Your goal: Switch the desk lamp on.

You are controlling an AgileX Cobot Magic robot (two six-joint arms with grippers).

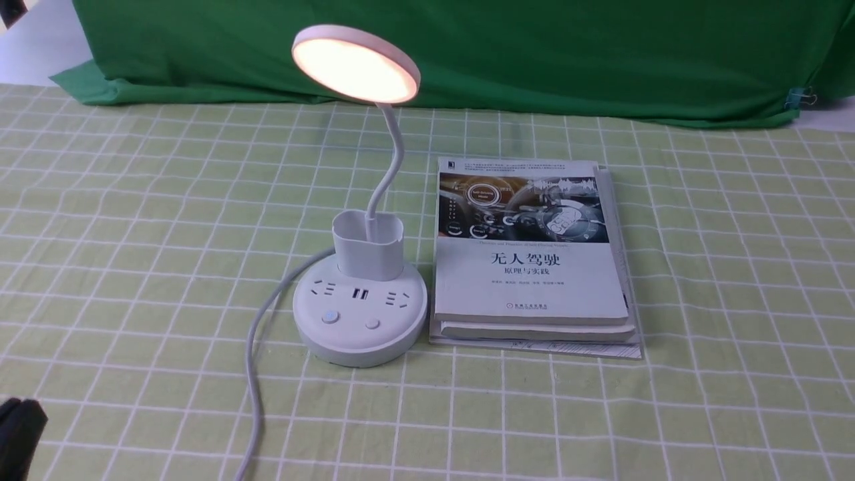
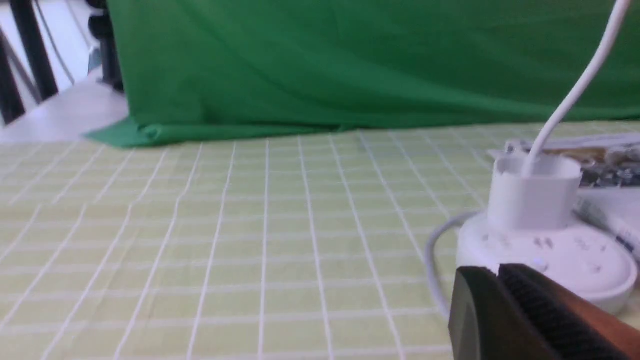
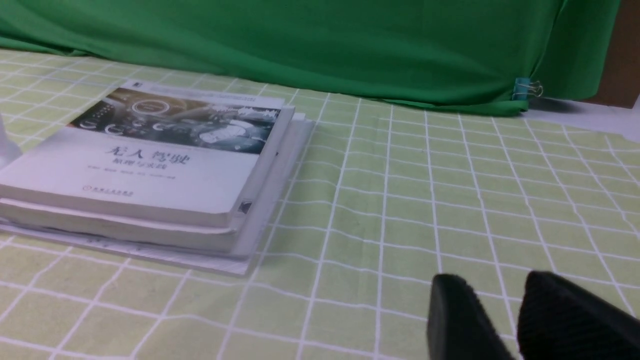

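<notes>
The white desk lamp stands mid-table, and its round disc head glows warm. A thin gooseneck rises from the cup-shaped holder on the round base. On the base's front are two buttons and sockets. My left gripper is shut with nothing in it. It hangs short of the lamp base, apart from it, and shows as a dark shape at the front view's lower left corner. My right gripper is open over bare cloth, to the right of the books.
A stack of books lies right beside the lamp base, also seen as the book stack. The lamp's white cord runs off the table's front edge. A green backdrop cloth closes the far side, held by a binder clip.
</notes>
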